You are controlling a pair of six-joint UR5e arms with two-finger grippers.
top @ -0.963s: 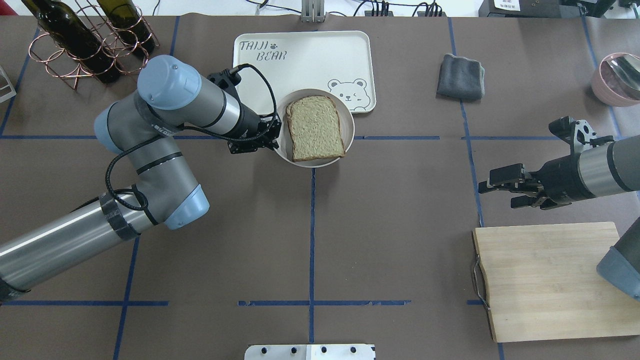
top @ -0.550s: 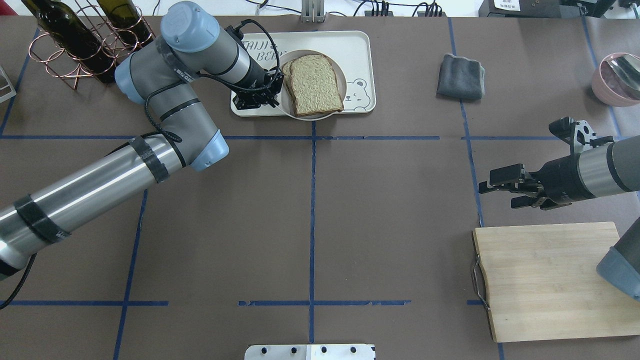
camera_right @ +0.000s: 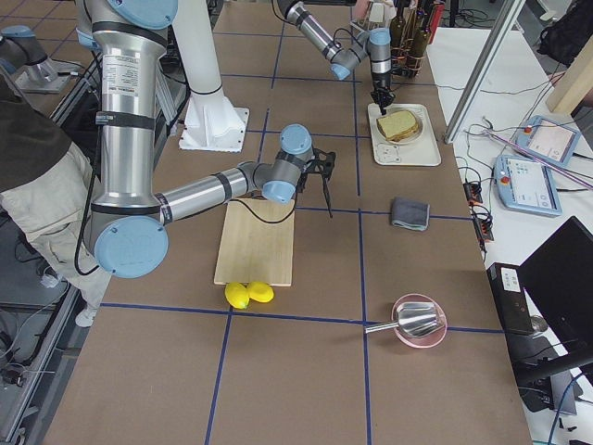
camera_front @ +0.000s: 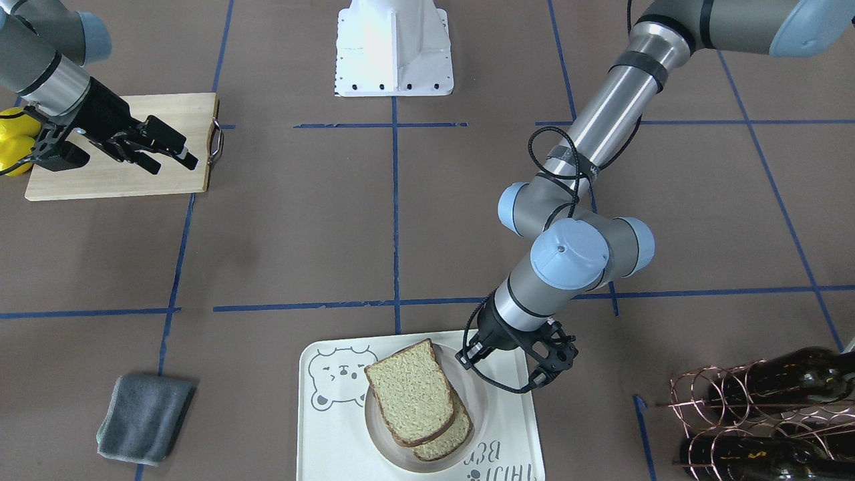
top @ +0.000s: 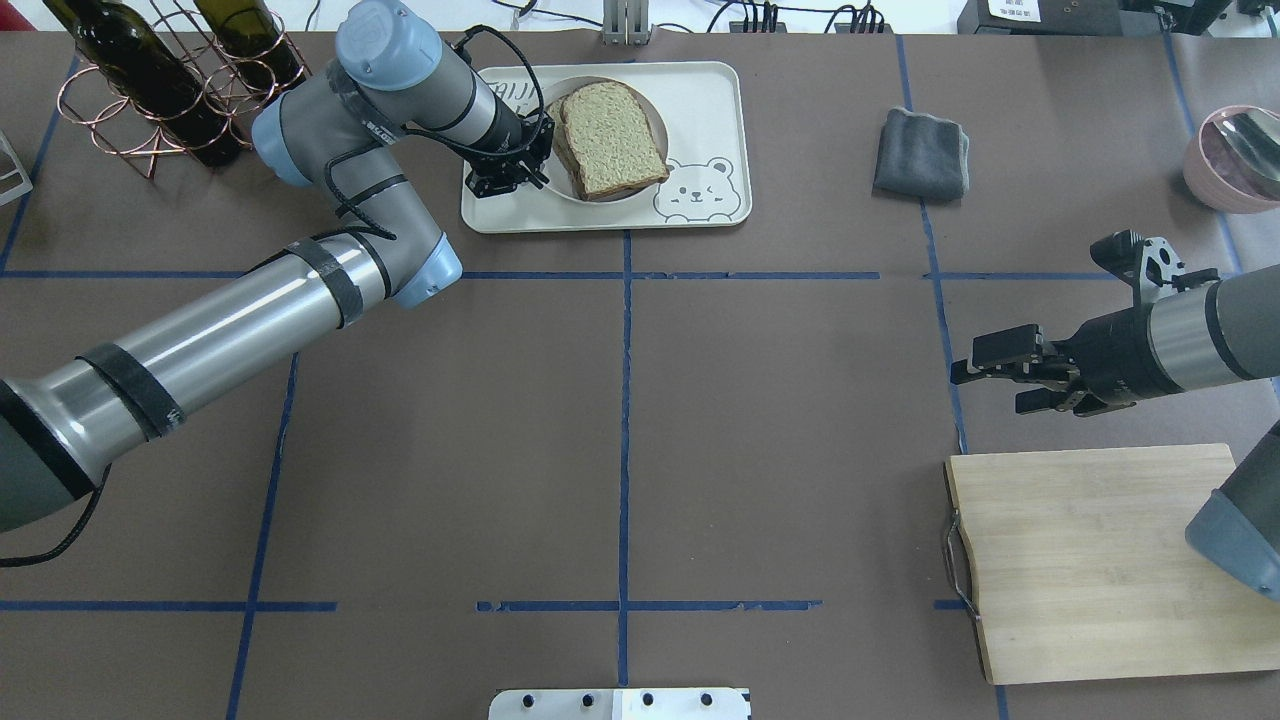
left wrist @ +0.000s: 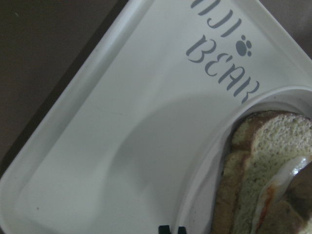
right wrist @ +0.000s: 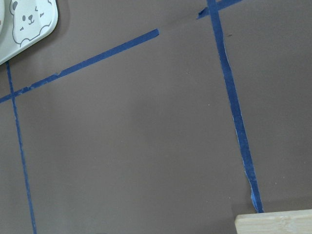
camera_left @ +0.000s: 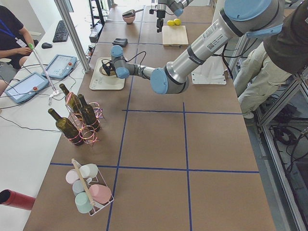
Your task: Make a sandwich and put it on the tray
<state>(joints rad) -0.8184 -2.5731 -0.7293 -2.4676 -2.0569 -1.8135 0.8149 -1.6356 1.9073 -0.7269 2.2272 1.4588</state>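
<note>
The sandwich (top: pixel 610 140), two tan bread slices with dark crust, lies on a small round white plate (top: pixel 657 115). The plate rests over the cream tray (top: pixel 700 100) with the bear drawing. A white egg edge (left wrist: pixel 287 175) shows between the slices in the left wrist view. My left gripper (top: pixel 545 150) is shut on the plate's left rim; it also shows in the front view (camera_front: pixel 465 361). My right gripper (top: pixel 985 385) is open and empty, above the table just beyond the cutting board.
A wooden cutting board (top: pixel 1100 560) lies at the near right, with two lemons (camera_front: pixel 13 140) beside it. A grey cloth (top: pixel 920 155) lies right of the tray. A wine bottle rack (top: pixel 170 90) stands at the far left, a pink bowl (top: pixel 1235 155) at the far right.
My left arm has carried the plate with the sandwich away from me, from the tray's near edge onto the tray. The right gripper has barely moved.
</note>
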